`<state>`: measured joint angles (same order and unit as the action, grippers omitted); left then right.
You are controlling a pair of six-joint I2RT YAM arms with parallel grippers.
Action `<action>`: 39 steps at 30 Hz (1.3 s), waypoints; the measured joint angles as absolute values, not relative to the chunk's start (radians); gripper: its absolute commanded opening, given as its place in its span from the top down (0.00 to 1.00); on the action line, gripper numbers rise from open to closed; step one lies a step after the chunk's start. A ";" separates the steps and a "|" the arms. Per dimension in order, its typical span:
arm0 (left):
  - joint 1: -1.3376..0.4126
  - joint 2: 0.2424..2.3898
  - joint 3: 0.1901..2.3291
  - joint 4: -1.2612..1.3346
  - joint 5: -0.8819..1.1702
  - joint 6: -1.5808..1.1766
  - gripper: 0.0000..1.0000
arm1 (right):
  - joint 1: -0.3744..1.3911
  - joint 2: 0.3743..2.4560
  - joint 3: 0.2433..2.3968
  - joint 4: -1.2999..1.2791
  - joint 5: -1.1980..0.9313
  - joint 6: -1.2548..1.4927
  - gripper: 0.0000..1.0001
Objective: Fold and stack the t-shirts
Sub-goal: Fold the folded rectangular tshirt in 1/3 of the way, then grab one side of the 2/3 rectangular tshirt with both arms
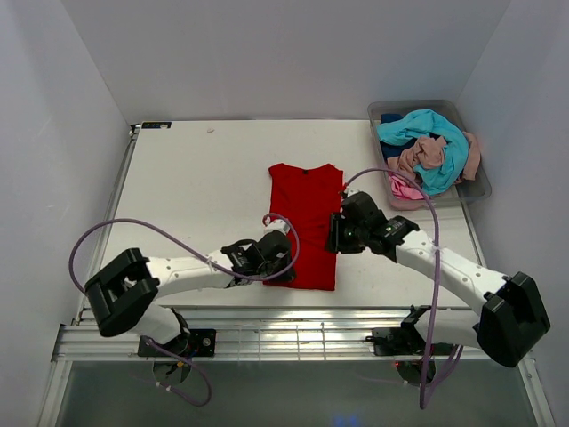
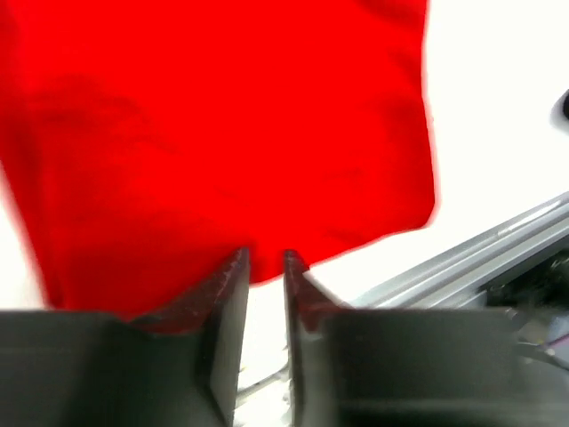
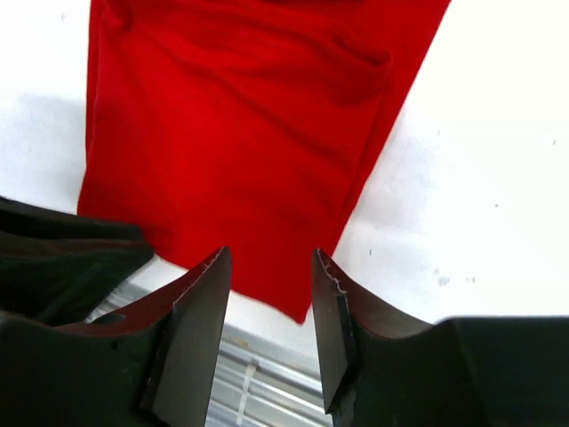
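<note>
The small dark label (image 1: 156,124) at the tabletop's (image 1: 196,178) far left corner is too small for you to read. Your left claw (image 2: 265,260) sits at the hem, nearly closed. Despite the blur, I can tell it pinches no cloth. The right claw (image 3: 268,262) is partly open over the right edge of the red t-shirt (image 1: 305,222). The shirt lies flat as a narrow strip, collar toward the far edge and hem near the near edge.
</note>
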<state>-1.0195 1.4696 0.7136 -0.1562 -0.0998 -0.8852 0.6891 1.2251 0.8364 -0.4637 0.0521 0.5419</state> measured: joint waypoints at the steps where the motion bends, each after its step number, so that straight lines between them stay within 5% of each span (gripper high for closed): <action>1: -1.020 1.434 0.714 -0.184 -0.118 -0.888 0.46 | 0.697 1.205 0.823 -0.468 0.053 0.551 0.51; 2: -1.021 1.393 0.714 -0.212 -0.138 -0.889 0.22 | 0.704 1.183 0.805 -0.471 0.053 0.560 0.50; 6: -1.019 1.209 0.715 -0.289 -0.215 -0.911 0.11 | 0.731 1.125 0.733 -0.480 0.053 0.599 0.49; 29: -0.957 1.295 0.559 -0.228 -0.245 -0.863 0.15 | 0.763 1.196 0.585 -0.371 0.018 0.703 0.51; 39: -0.957 1.325 0.556 -0.180 -0.230 -0.870 0.35 | 0.775 1.220 0.526 -0.284 0.005 0.717 0.57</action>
<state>-0.9565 1.3247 0.5560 -0.1799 -0.2302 -0.8703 0.7753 1.2201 0.5262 -0.2844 0.0051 0.7174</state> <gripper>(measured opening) 0.701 0.460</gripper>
